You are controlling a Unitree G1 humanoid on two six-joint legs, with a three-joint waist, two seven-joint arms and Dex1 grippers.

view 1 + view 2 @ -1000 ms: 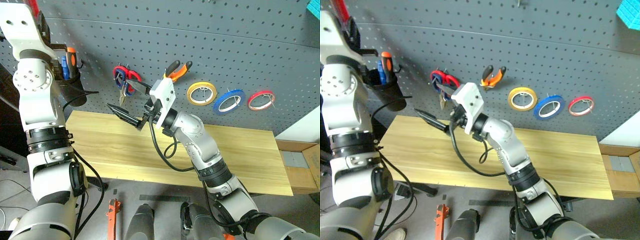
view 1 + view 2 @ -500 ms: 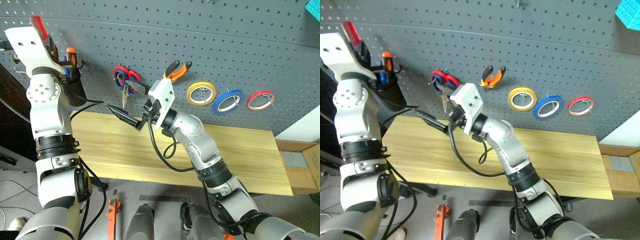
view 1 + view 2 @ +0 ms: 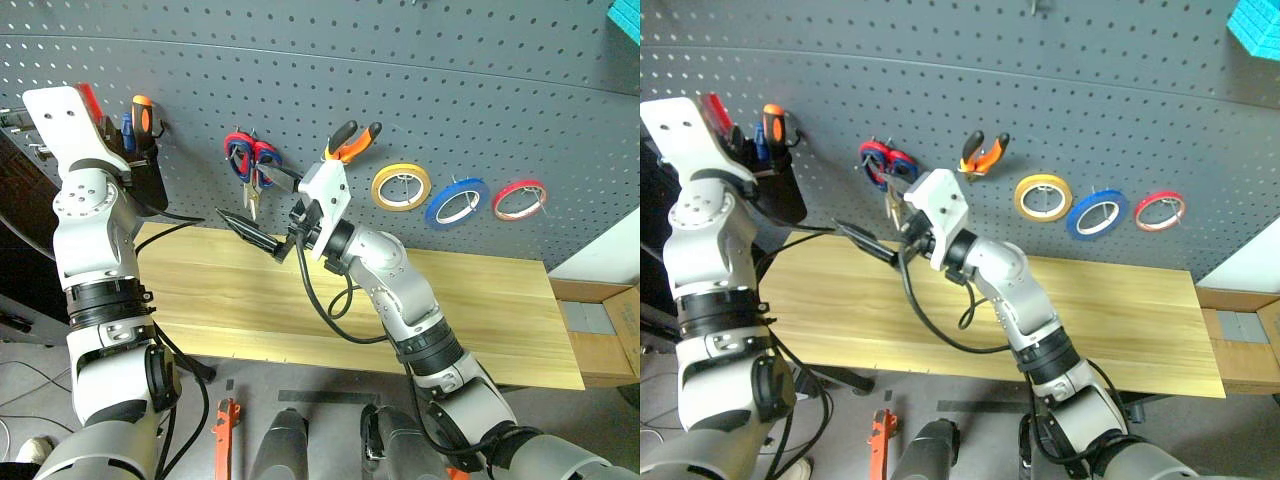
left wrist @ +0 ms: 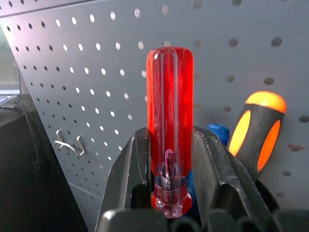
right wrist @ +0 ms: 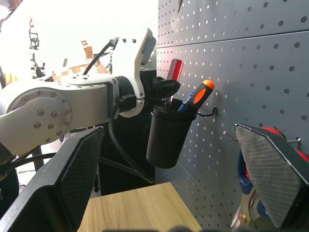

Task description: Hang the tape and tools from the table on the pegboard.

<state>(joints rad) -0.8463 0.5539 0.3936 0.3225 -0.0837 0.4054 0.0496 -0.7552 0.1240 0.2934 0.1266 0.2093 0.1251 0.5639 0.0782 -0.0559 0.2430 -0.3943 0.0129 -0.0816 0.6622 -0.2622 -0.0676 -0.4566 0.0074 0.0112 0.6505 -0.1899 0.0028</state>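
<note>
On the pegboard were counted three tape rolls in a row, yellow roll, blue tape and red roll, plus one pair of pliers and one pair of scissors hung on hooks. The red-handled screwdriver was clamped between the left gripper fingers at the black cup, where one orange screwdriver and one blue were already seated. The right gripper was held spread wide and empty above the table, near its back edge.
</note>
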